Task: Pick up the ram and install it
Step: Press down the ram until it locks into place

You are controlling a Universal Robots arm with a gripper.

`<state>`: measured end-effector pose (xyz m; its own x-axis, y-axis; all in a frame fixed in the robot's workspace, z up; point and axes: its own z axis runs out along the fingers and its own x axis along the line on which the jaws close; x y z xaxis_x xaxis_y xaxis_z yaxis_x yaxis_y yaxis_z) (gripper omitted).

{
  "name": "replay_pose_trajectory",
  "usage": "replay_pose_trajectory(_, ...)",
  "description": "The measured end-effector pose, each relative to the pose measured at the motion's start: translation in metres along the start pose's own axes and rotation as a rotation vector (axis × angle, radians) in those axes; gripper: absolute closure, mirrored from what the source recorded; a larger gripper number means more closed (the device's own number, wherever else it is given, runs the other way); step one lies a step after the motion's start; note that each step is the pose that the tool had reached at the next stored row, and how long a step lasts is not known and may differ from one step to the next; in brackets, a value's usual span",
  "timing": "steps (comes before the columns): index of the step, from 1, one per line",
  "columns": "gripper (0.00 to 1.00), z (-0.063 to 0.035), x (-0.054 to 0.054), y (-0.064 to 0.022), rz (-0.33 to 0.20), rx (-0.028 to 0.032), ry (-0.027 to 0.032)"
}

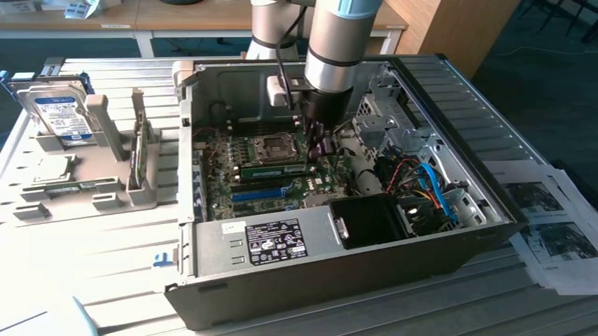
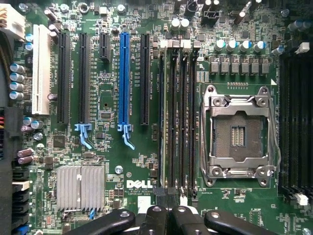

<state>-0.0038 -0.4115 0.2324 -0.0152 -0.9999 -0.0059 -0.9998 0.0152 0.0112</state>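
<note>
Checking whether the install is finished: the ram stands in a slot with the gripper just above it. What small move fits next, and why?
Probably a short push straight down. The gripper is shut and sits over the ram, which stands edge-up on the motherboard. Whether it is fully latched cannot be told.

**Clutter around the open case**

I see the computer case [image 1: 280, 241] lying open. Beside it, toward the exterior view's left, a grey tray [image 1: 89, 183] holds a hard drive [image 1: 59, 115]; printed sheets [image 1: 551, 231] lie opposite.
</note>
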Motion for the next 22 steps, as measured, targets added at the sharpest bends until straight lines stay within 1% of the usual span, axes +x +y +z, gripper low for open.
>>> replay_pose_trajectory(5,0.9,-0.0057,0.0,0.0001,0.0,0.0,0.0)
replay_pose_trajectory(15,0.9,-0.0057,0.0,0.0004,0.0,0.0,0.0001)
replay_pose_trajectory(19,0.9,-0.0055,0.0,0.0038,0.0,0.0,0.0)
replay_pose_trajectory(22,0.9,-0.0053,0.0001,0.0087,0.0,0.0001,-0.0001)
